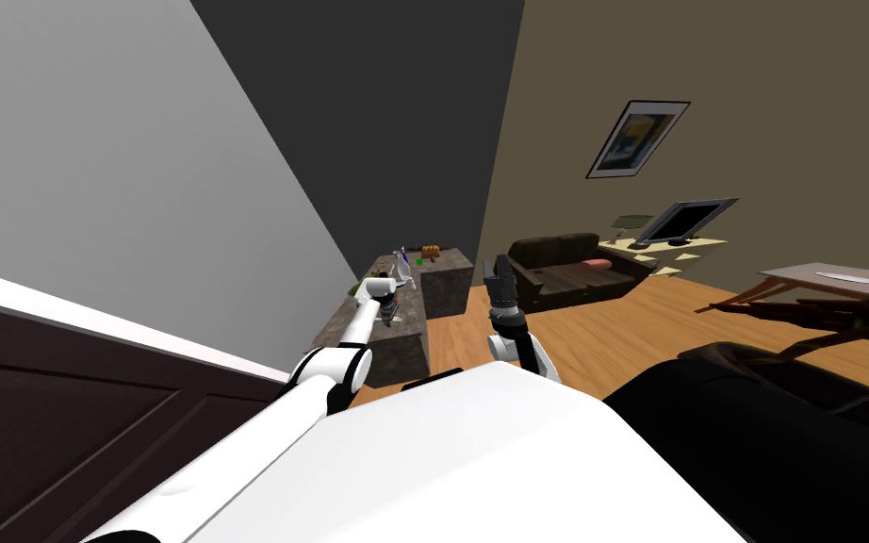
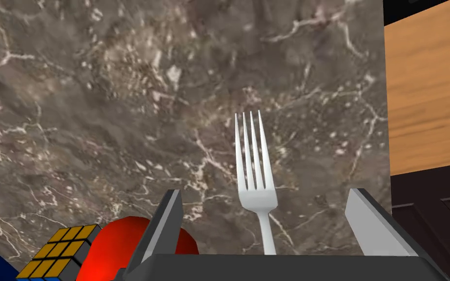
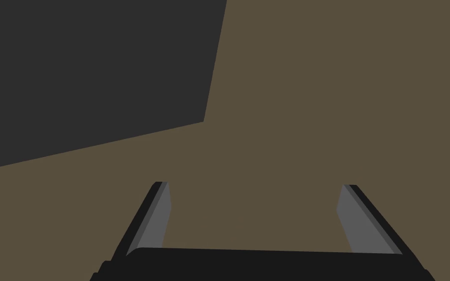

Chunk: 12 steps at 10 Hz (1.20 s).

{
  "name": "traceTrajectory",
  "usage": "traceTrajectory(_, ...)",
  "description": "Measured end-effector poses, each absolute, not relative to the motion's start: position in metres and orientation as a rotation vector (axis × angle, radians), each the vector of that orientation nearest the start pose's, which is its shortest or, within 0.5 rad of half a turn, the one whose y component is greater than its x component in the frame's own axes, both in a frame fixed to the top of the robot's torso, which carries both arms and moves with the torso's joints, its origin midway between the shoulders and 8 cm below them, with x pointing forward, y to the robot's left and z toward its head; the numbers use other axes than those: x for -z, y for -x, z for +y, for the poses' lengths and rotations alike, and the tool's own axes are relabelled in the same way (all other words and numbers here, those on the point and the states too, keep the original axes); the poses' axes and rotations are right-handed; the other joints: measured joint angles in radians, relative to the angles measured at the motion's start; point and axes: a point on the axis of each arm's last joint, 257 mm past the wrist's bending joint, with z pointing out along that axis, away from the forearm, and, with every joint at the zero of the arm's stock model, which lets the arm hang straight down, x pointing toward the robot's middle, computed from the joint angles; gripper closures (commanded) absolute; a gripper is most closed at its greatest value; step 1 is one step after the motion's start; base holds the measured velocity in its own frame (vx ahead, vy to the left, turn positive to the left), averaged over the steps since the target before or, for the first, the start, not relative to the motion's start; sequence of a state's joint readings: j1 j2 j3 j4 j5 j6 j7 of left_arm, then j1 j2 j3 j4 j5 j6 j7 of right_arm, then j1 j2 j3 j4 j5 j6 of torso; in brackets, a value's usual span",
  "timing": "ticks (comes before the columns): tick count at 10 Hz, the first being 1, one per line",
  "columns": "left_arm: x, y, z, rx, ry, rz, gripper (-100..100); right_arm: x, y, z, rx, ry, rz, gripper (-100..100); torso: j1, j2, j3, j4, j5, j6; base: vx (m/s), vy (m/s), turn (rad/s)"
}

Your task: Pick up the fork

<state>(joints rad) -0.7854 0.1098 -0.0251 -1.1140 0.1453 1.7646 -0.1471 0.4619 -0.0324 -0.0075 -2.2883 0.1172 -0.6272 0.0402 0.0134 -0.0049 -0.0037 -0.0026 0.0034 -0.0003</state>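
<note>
A light grey fork (image 2: 254,180) lies flat on a dark marble counter (image 2: 121,97), tines pointing away from my left hand. My left gripper (image 2: 265,200) is open just above it, one finger on each side of the handle, neither touching. In the head view the left gripper (image 1: 390,306) hangs over the near end of the counter (image 1: 367,344). My right gripper (image 1: 499,273) is raised over the wooden floor to the right of the counter, and the right wrist view shows this gripper (image 3: 253,195) open and holding nothing.
A red round object (image 2: 107,241) and a colour-tiled puzzle cube (image 2: 55,253) sit on the counter beside my left finger. The counter's edge drops to wooden floor (image 2: 429,88) on the other side. Small items (image 1: 418,253) crowd the counter's far end. A dark sofa (image 1: 569,269) stands beyond.
</note>
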Motion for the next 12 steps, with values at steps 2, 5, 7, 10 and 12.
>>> traceTrajectory(2,0.323,-0.467,0.163,0.029,1.774,2.536,-100,-0.060,-0.323,-0.251,-1.238,-0.406,0.597,0,-0.001,-0.001,-0.001,0.000,0.000,0.000,0.042,0.136,-0.079)
traceTrajectory(5,0.330,-0.465,0.164,0.022,1.783,2.534,-100,-0.060,-0.323,-0.251,-1.238,-0.407,0.597,0,-0.013,0.002,0.001,0.000,-0.003,0.000,-0.003,0.005,-0.011)
traceTrajectory(7,0.339,-0.466,0.166,0.027,1.782,2.526,-100,-0.060,-0.323,-0.251,-1.238,-0.407,0.597,0,-0.014,0.003,0.002,0.001,-0.003,0.000,-0.005,-0.004,-0.007)
traceTrajectory(10,0.339,-0.467,0.165,0.031,1.782,2.524,100,-0.060,-0.323,-0.251,-1.238,-0.407,0.597,0,-0.013,0.003,0.001,0.000,-0.003,0.000,0.000,0.000,0.000)
traceTrajectory(12,0.340,-0.466,0.165,0.030,1.783,2.524,100,-0.060,-0.323,-0.251,-1.238,-0.407,0.597,0,-0.012,0.002,0.001,0.000,-0.003,0.001,0.000,0.000,0.000)
